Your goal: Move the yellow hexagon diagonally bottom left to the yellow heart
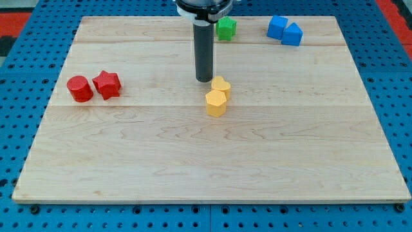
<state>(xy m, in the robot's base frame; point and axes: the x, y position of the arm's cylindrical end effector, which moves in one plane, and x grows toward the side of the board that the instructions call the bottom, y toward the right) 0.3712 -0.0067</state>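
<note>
The yellow hexagon (215,103) lies near the middle of the wooden board (206,161). The yellow heart (221,86) sits just above it, slightly to the view's right, and the two touch. My tip (205,79) is at the end of the dark rod, just to the view's left of the yellow heart and up-left of the hexagon, close to the heart but with a small gap.
A red cylinder (80,88) and a red star (107,84) sit together at the view's left. A green block (226,28) is at the top behind the rod. Two blue blocks (285,29) are at the top right.
</note>
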